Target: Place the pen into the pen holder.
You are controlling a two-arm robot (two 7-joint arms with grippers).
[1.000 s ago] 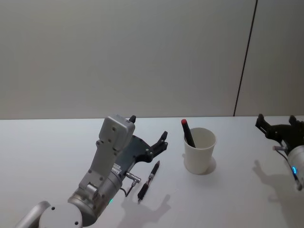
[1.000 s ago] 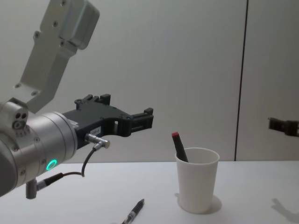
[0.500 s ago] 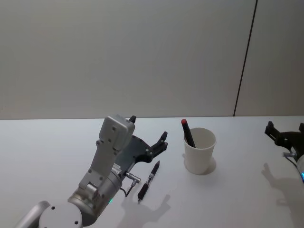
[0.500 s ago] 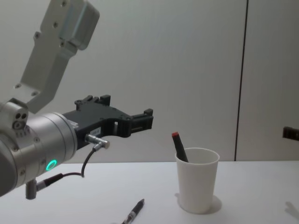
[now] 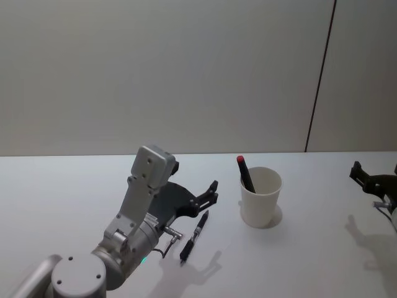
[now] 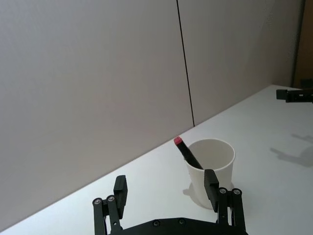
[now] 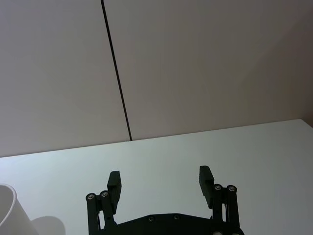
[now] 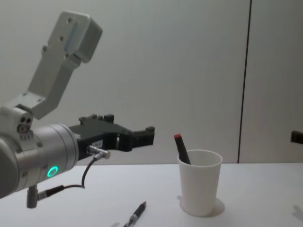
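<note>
On white table: pen near pen holder, left gripper above; grey wall.

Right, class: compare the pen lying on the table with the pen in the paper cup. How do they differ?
The loose pen lies flat on the table; the red-tipped pen stands leaning inside the cup. The loose pen shows its whole length, the red-tipped pen just its top. Both are slim and dark-bodied.

right gripper cropped, red-capped pen btm hidden
</note>
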